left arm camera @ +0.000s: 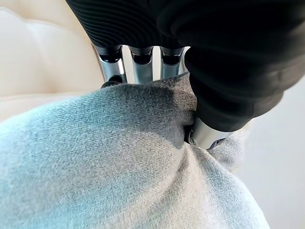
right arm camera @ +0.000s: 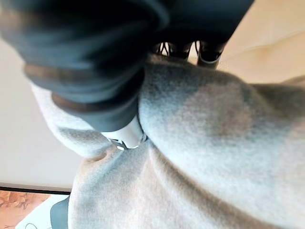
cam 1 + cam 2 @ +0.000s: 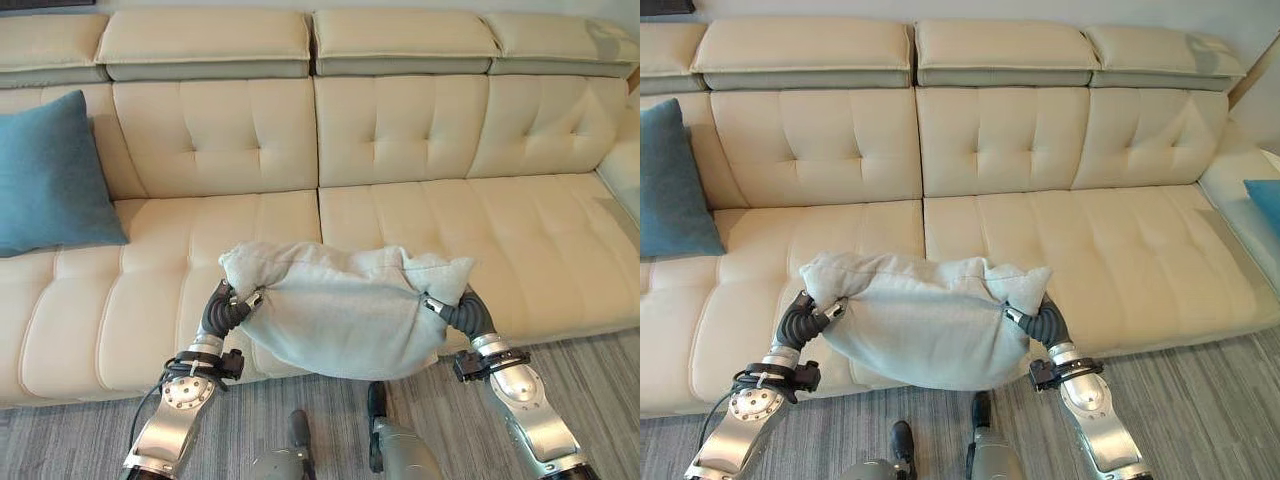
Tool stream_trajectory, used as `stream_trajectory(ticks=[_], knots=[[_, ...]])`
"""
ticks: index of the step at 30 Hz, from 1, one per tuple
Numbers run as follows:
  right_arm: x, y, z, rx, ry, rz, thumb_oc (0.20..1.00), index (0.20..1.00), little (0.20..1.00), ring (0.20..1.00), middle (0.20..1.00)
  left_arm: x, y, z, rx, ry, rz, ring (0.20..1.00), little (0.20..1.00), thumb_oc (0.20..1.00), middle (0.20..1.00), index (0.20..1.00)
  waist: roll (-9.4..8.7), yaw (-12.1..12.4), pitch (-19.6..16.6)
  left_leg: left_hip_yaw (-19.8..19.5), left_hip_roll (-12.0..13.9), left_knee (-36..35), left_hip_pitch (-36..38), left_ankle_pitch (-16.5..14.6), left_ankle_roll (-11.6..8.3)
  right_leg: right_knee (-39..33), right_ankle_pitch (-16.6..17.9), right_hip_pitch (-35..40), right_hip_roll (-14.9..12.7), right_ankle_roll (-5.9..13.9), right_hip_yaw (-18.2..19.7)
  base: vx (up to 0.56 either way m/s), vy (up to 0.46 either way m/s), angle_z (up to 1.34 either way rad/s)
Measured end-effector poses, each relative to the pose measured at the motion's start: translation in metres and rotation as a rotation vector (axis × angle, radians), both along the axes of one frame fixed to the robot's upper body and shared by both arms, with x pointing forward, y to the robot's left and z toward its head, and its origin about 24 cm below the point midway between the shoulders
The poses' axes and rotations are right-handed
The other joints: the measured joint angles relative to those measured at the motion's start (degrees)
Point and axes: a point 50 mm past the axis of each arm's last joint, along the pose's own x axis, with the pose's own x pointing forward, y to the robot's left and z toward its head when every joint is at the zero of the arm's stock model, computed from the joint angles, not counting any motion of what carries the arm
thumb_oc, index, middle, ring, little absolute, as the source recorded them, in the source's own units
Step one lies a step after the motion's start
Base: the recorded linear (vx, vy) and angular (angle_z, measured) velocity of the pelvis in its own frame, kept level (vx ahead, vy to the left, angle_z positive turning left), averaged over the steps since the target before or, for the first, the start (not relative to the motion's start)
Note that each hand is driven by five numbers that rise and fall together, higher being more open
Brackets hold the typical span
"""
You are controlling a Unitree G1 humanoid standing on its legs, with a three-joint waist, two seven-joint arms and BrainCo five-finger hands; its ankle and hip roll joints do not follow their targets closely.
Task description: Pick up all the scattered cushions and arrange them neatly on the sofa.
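A pale grey-green cushion (image 3: pixel 340 315) hangs between my two hands over the front edge of the cream sofa (image 3: pixel 420 140). My left hand (image 3: pixel 226 310) grips its left end, thumb (image 1: pixel 206 136) and fingers (image 1: pixel 138 69) pinching the fabric (image 1: pixel 119 162). At its right end my right hand (image 3: pixel 462 313) pinches the cloth (image 2: pixel 214 143) the same way, thumb (image 2: pixel 126 138) pressed in. A blue cushion (image 3: pixel 50 175) leans upright against the sofa's back at the far left. Another blue cushion (image 3: pixel 1266 200) shows at the right edge, on the sofa's side section.
The sofa's seat (image 3: pixel 480 230) is bare between the blue cushions. Grey striped floor (image 3: pixel 600 370) runs along the sofa's front.
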Motion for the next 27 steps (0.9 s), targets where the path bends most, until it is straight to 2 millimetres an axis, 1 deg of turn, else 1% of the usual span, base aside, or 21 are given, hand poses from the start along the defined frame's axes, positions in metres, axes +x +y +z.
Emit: stream_trajectory(ticks=[2, 3, 4, 5, 7, 8, 10, 11, 12, 13, 15, 16, 17, 19, 21, 22, 23, 24, 25, 26, 27], knots=[[0.001, 0.001, 0.001, -0.004, -0.003, 0.007, 0.2, 0.2, 0.2, 0.2, 0.2, 0.001, 0.0, 0.001, -0.001, -0.004, 0.004, 0.2, 0.2, 0.2, 0.2, 0.2, 0.67, 0.2, 0.4, -0.7, 0.9, 0.7, -0.3, -0.1, -0.45, -2.2, 0.5, 1.4, 0.8, -0.63, -0.9, 0.15, -0.125, 0.05], [0.004, 0.0, 0.004, -0.014, -0.013, 0.014, 0.2, 0.2, 0.2, 0.2, 0.2, 0.001, 0.0, 0.002, -0.002, -0.008, 0.004, 0.2, 0.2, 0.2, 0.2, 0.2, 1.09, 0.3, 0.6, -1.0, 1.8, 0.6, -0.4, -0.1, -0.69, -2.5, 1.0, 1.5, 1.5, -1.37, -1.3, 0.18, -0.179, 0.15], [0.008, 0.0, 0.008, -0.03, -0.028, 0.027, 0.2, 0.2, 0.2, 0.2, 0.2, 0.002, 0.001, 0.003, -0.003, -0.013, 0.007, 0.2, 0.2, 0.2, 0.2, 0.2, 1.44, 0.1, 0.7, -1.4, 2.5, 0.2, -0.2, 0.0, -1.26, -3.9, 0.6, 2.4, 1.9, -1.17, -2.4, 0.13, -0.133, 0.09], [0.01, 0.0, 0.012, -0.035, -0.039, 0.03, 0.2, 0.2, 0.2, 0.2, 0.2, 0.002, 0.001, 0.003, -0.005, -0.017, 0.009, 0.2, 0.2, 0.2, 0.2, 0.2, 1.47, -0.1, 0.7, -1.5, 2.3, -0.2, 0.1, 0.2, -1.53, -4.7, 0.8, 2.9, 2.2, -1.39, -2.4, 0.07, -0.094, 0.11], [0.021, 0.004, 0.027, -0.039, -0.1, 0.046, 0.2, 0.2, 0.2, 0.2, 0.2, 0.007, 0.003, 0.009, -0.011, -0.047, 0.031, 0.2, 0.2, 0.2, 0.2, 0.2, 1.88, 0.0, 0.8, -2.1, 3.1, -0.8, 0.0, 0.6, -2.12, -6.1, 1.3, 3.4, 2.9, -1.99, -2.8, 0.06, -0.133, 0.12], [0.029, 0.007, 0.038, -0.037, -0.143, 0.054, 0.2, 0.2, 0.2, 0.2, 0.2, 0.012, 0.003, 0.015, -0.013, -0.075, 0.049, 0.2, 0.2, 0.2, 0.2, 0.2, 2.42, 0.1, 1.1, -2.7, 3.5, -1.2, -0.1, 1.0, -2.5, -6.7, 1.4, 3.6, 3.1, -2.22, -3.5, 0.03, -0.11, 0.16], [0.039, 0.011, 0.052, -0.024, -0.195, 0.054, 0.2, 0.2, 0.2, 0.2, 0.2, 0.021, 0.003, 0.025, -0.016, -0.121, 0.071, 0.2, 0.2, 0.2, 0.2, 0.2, 2.98, 0.2, 1.3, -3.2, 3.7, -1.2, -0.7, 1.2, -2.71, -7.2, 1.7, 3.6, 3.2, -2.55, -4.0, 0.0, -0.065, 0.16], [0.05, 0.017, 0.063, -0.006, -0.232, 0.056, 0.2, 0.2, 0.2, 0.2, 0.2, 0.029, 0.003, 0.033, -0.019, -0.163, 0.094, 0.2, 0.2, 0.2, 0.2, 0.2, 3.41, 0.4, 1.5, -3.5, 3.8, -1.2, -1.1, 1.4, -2.91, -7.6, 1.9, 3.5, 3.4, -2.68, -4.1, -0.04, -0.093, 0.11], [0.064, 0.021, 0.073, -0.001, -0.26, 0.045, 0.2, 0.2, 0.2, 0.2, 0.2, 0.043, 0.003, 0.042, -0.022, -0.202, 0.122, 0.2, 0.2, 0.2, 0.2, 0.2, 3.91, 0.7, 1.3, -3.8, 3.8, -1.2, -2.0, 1.5, -3.1, -7.7, 2.0, 2.8, 3.5, -2.74, -4.2, -0.04, -0.063, 0.13], [0.071, 0.023, 0.08, 0.003, -0.278, 0.036, 0.2, 0.2, 0.2, 0.2, 0.2, 0.051, 0.003, 0.049, -0.025, -0.228, 0.136, 0.2, 0.2, 0.2, 0.2, 0.2, 4.35, 1.0, 1.4, -4.1, 3.9, -1.2, -2.4, 1.7, -3.12, -7.7, 2.0, 2.5, 3.6, -2.78, -4.6, -0.06, -0.057, 0.17], [0.094, 0.03, 0.102, 0.006, -0.332, 0.0, 0.2, 0.2, 0.2, 0.2, 0.2, 0.078, 0.002, 0.072, -0.03, -0.31, 0.186, 0.2, 0.2, 0.2, 0.2, 0.2, 4.97, 1.5, 1.3, -4.6, 3.9, -1.3, -5.0, 2.6, -3.45, -7.7, 2.5, 0.2, 3.7, -3.21, -5.2, -0.07, -0.06, 0.15], [0.1, 0.031, 0.108, 0.003, -0.349, -0.013, 0.2, 0.2, 0.2, 0.2, 0.2, 0.084, 0.003, 0.079, -0.031, -0.339, 0.201, 0.2, 0.2, 0.2, 0.2, 0.2, 5.08, 1.8, 1.4, -4.8, 4.0, -1.3, -5.9, 3.0, -3.4, -7.7, 2.7, -0.5, 3.7, -3.45, -5.4, -0.08, -0.085, 0.12], [0.112, 0.034, 0.12, -0.015, -0.373, -0.041, 0.2, 0.2, 0.2, 0.2, 0.2, 0.098, 0.0, 0.092, -0.018, -0.374, 0.21, 0.2, 0.2, 0.2, 0.2, 0.2, 5.17, 1.9, 1.3, -5.3, 4.0, -1.2, -7.3, 3.4, -3.56, -7.7, 3.0, -1.9, 3.8, -3.75, -5.6, -0.04, -0.048, 0.11], [0.124, 0.035, 0.131, -0.034, -0.394, -0.089, 0.2, 0.2, 0.2, 0.2, 0.2, 0.112, -0.003, 0.103, -0.032, -0.397, 0.229, 0.2, 0.2, 0.2, 0.2, 0.2, 5.18, 2.1, 1.3, -5.6, 4.1, -1.2, -8.7, 3.8, -3.8, -7.7, 3.5, -3.2, 3.9, -4.38, -5.9, -0.05, -0.061, 0.1], [0.145, 0.036, 0.158, -0.087, -0.44, -0.179, 0.2, 0.2, 0.2, 0.2, 0.2, 0.137, -0.013, 0.125, -0.005, -0.43, 0.254, 0.2, 0.2, 0.2, 0.2, 0.2, 5.29, 2.5, 1.4, -5.9, 4.2, -1.2, -11.1, 4.3, -3.93, -7.7, 4.3, -5.4, 4.0, -4.67, -6.3, -0.07, -0.117, 0.08], [0.149, 0.036, 0.166, -0.106, -0.455, -0.203, 0.2, 0.2, 0.2, 0.2, 0.2, 0.142, -0.014, 0.131, 0.001, -0.436, 0.263, 0.2, 0.2, 0.2, 0.2, 0.2, 5.4, 2.6, 1.5, -6.0, 4.3, -1.3, -11.6, 4.5, -3.98, -7.7, 4.3, -5.9, 4.0, -4.68, -6.5, -0.08, -0.113, 0.07], [0.158, 0.036, 0.182, -0.172, -0.487, -0.238, 0.2, 0.2, 0.2, 0.2, 0.2, 0.153, -0.017, 0.143, 0.034, -0.446, 0.281, 0.2, 0.2, 0.2, 0.2, 0.2, 5.44, 2.7, 1.6, -6.4, 4.3, -1.2, -13.1, 4.9, -4.21, -7.7, 4.5, -7.1, 4.0, -4.77, -6.8, -0.04, -0.052, 0.09], [0.16, 0.037, 0.193, -0.194, -0.511, -0.252, 0.2, 0.2, 0.2, 0.2, 0.2, 0.158, -0.018, 0.152, 0.04, -0.456, 0.29, 0.2, 0.2, 0.2, 0.2, 0.2, 5.47, 2.6, 1.6, -6.6, 4.3, -1.3, -14.0, 5.1, -4.22, -7.7, 4.7, -8.0, 4.0, -4.94, -6.9, -0.06, -0.038, 0.13], [0.16, 0.039, 0.212, -0.193, -0.567, -0.268, 0.2, 0.2, 0.2, 0.2, 0.2, 0.161, -0.021, 0.166, 0.032, -0.494, 0.302, 0.2, 0.2, 0.2, 0.2, 0.2, 5.49, 2.6, 1.7, -7.0, 4.4, -1.8, -15.3, 5.6, -4.37, -7.7, 4.8, -9.4, 4.1, -5.1, -7.2, -0.05, -0.047, 0.11], [0.159, 0.04, 0.219, -0.195, -0.595, -0.282, 0.2, 0.2, 0.2, 0.2, 0.2, 0.161, -0.021, 0.17, 0.029, -0.51, 0.312, 0.2, 0.2, 0.2, 0.2, 0.2, 5.59, 2.7, 1.8, -7.2, 4.5, -2.4, -15.8, 6.0, -4.58, -7.7, 4.9, -10.1, 4.3, -5.23, -7.2, -0.05, -0.047, 0.09], [0.159, 0.04, 0.224, -0.202, -0.61, -0.289, 0.231, 0.231, 0.231, 0.231, 0.231, 0.162, -0.02, 0.173, 0.034, -0.515, 0.315, 0.407, 0.407, 0.407, 0.407, 0.407, 5.74, 2.7, 2.4, -7.3, 4.7, -2.5, -15.9, 6.1, -4.66, -7.7, 4.9, -10.2, 4.4, -5.26, -7.3, -0.06, -0.041, 0.06]])
